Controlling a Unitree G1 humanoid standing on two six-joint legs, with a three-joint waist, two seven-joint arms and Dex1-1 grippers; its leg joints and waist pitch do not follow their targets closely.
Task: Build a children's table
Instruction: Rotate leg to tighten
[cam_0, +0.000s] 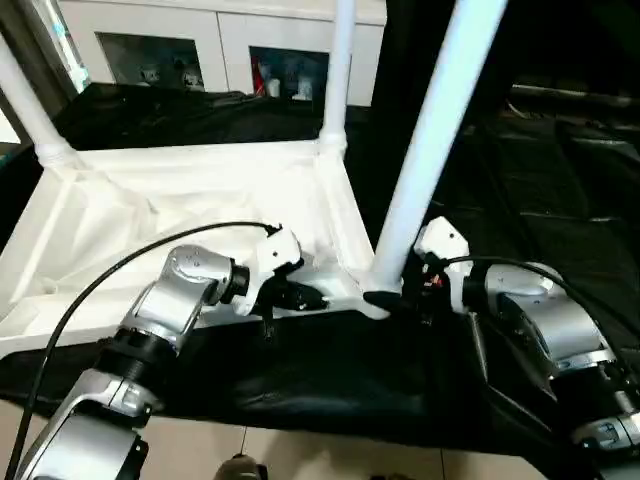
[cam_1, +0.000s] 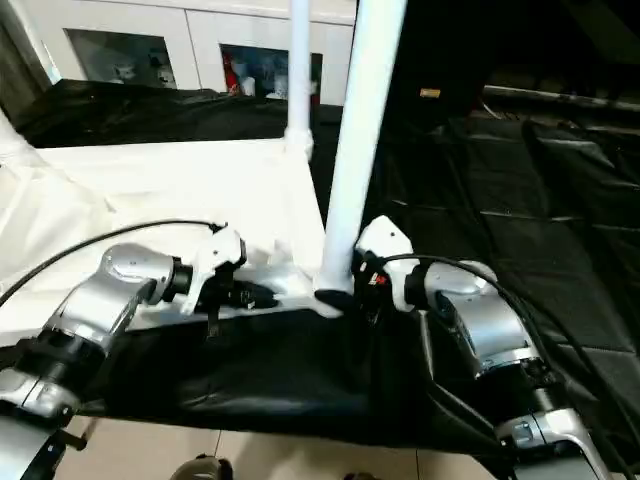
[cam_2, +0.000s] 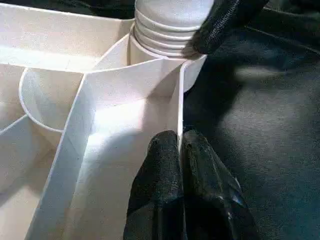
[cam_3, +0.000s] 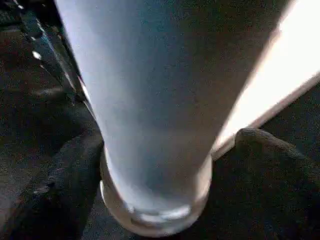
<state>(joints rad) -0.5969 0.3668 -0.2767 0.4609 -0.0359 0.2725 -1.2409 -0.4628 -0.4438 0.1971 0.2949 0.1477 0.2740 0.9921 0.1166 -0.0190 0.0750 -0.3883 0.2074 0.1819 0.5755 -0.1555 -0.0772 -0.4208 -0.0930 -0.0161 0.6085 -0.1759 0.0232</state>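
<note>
The white tabletop (cam_0: 200, 200) lies upside down on a black cloth, ribbed underside up. Two white legs stand in its far corner sockets, one at the left (cam_0: 30, 110) and one at the right (cam_0: 338, 70). A third leg (cam_0: 430, 150) leans in the near right corner socket. My right gripper (cam_0: 385, 298) is open, with a black finger on each side of that leg's ribbed base (cam_3: 160, 150); one fingertip (cam_2: 225, 22) rests against the ribs. My left gripper (cam_2: 180, 145) is shut on the thin near rim wall (cam_2: 179, 100) of the tabletop, just left of that socket.
A white cabinet with glass doors (cam_0: 230, 40) stands behind the work. The black cloth (cam_0: 330, 380) hangs over the near edge, with pale floor (cam_0: 200, 440) below. Black padded covers (cam_0: 560, 180) lie to the right. A black cable (cam_0: 120, 270) loops over my left forearm.
</note>
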